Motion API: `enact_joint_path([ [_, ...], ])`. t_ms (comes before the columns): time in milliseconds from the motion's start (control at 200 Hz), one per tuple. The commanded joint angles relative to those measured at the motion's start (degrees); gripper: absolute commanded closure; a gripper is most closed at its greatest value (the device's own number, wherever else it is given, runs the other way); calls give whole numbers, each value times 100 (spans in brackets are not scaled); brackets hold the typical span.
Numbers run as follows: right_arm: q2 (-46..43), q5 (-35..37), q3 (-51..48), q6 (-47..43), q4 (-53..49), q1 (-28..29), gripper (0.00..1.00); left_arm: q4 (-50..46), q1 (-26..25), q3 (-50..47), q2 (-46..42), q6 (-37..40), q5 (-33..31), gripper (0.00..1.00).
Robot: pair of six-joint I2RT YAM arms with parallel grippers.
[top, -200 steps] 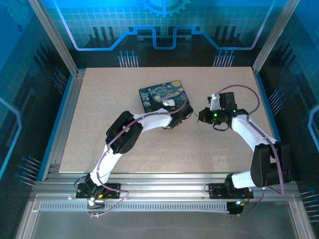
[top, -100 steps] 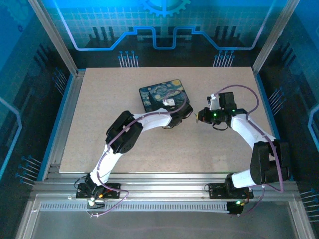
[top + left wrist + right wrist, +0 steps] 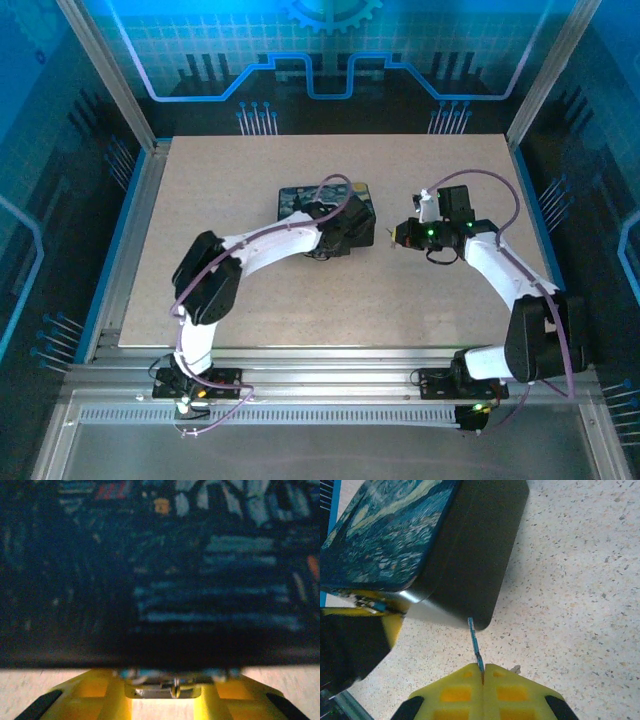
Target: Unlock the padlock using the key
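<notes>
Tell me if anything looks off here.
One oddity: the thin grey metal key, pinched in the right tool, aims at the rounded corner of the black box with the blue swirly painted lid, with no keyhole visible there. Nothing spilled or damaged.

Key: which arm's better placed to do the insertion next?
Right, likely. Its jaws are shut on the key, tip toward the box. The left gripper sits close against the box.
</notes>
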Motion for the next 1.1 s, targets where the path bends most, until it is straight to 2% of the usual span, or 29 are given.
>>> enact_joint_path([
  [0, -309, -123, 19, -110, -243, 81, 100, -864, -28, 89, -597, 131, 780, 99],
  [130, -600, -163, -81, -177, -435, 134, 100, -1494, -48, 350, -847, 5, 1540, 99],
  [310, -1002, -236, -268, -249, -665, 160, 100, -2353, -131, 727, -1145, -296, 2118, 99],
  [430, -1178, -326, -376, -249, -711, 170, 100, -2569, -127, 759, -1353, -616, 2558, 98],
  [615, -1303, -415, -502, -207, -647, 175, 100, -2947, -110, 841, -1410, -813, 2739, 97],
  [770, -1296, -470, -507, -201, -632, 190, 100, -2813, -69, 1001, -1380, -1140, 3108, 94],
  [895, -1314, -453, -532, -164, -585, 191, 100, -3200, -39, 1447, -1182, -1115, 3055, 92],
  [1095, -1331, -454, -635, -82, -478, 240, 100, -3383, 66, 1518, -1185, -1085, 3206, 88],
])
